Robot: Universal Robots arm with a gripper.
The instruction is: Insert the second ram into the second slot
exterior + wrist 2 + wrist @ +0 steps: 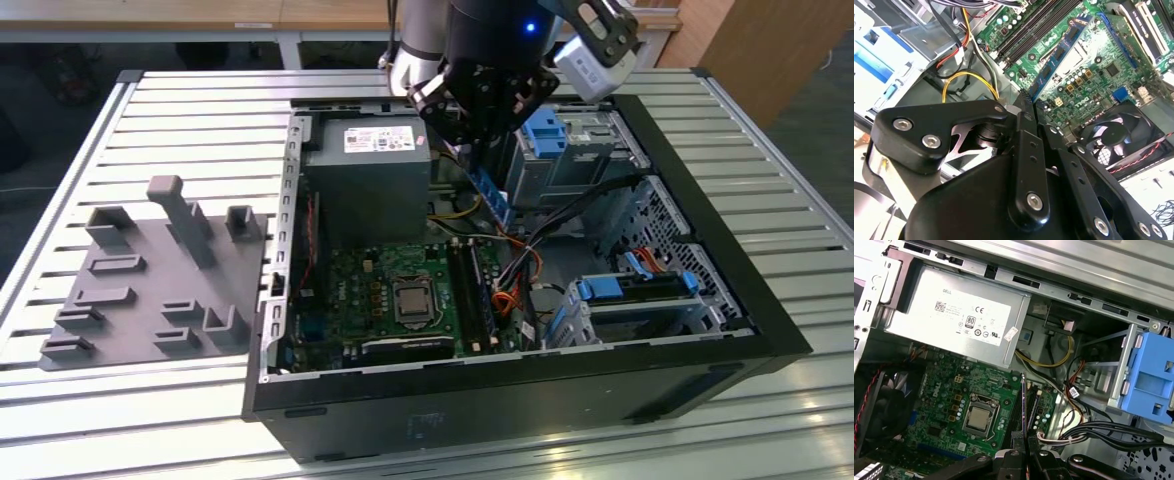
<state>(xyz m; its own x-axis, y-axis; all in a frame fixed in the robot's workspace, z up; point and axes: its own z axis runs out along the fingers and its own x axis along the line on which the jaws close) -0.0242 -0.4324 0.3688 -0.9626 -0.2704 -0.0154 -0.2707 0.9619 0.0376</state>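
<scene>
Gripper point(470, 148) clamped on the ram stick point(491, 197), holding it edge-down above the motherboard point(387, 290) inside the open computer case point(754, 310).

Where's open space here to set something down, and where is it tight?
Bare table slats lie on the far and near sides of the gray fixture, at the exterior view's left of the computer case. Inside the case is crowded: cables, drive bays, the end effector holding the second ram.
</scene>
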